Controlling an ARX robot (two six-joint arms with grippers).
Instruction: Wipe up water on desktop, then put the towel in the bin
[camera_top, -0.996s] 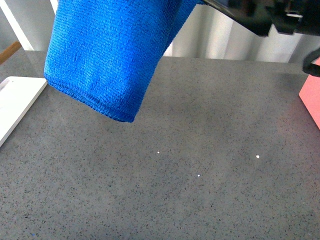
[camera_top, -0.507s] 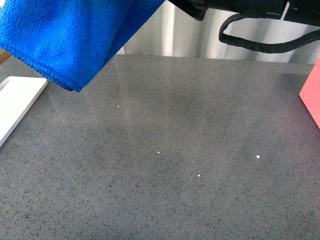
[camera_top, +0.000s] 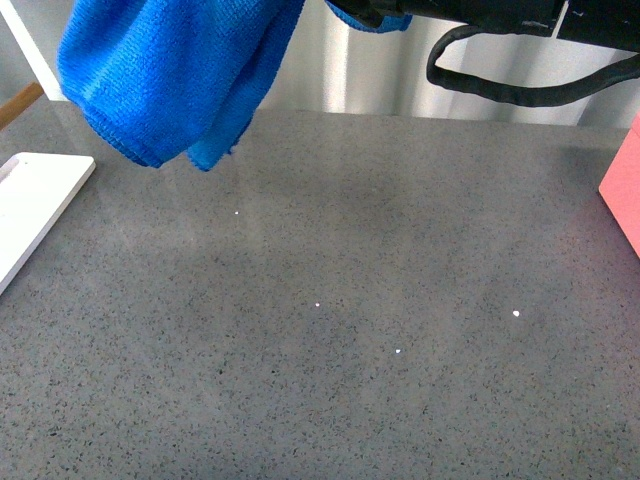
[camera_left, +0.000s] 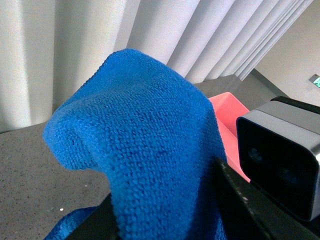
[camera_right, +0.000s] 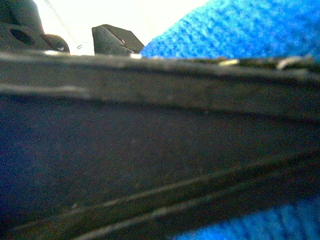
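A blue towel (camera_top: 170, 80) hangs bunched in the air over the far left of a grey speckled counter (camera_top: 400, 400). Up close, it humps between the black fingers (camera_left: 240, 205) of the left claw (camera_left: 165, 215), which is opening. The right arm (camera_top: 500, 15) crosses the top. Whether the right claw holds anything cannot be told. A pink bin (camera_top: 625, 190) sits far right and a white tray (camera_top: 30, 200) far left.

No readable text, brand or number in any view, one small green-lit wall sign (camera_left: 315, 79) at the frame edge of the left wrist view, cut off, its marks too small to make out
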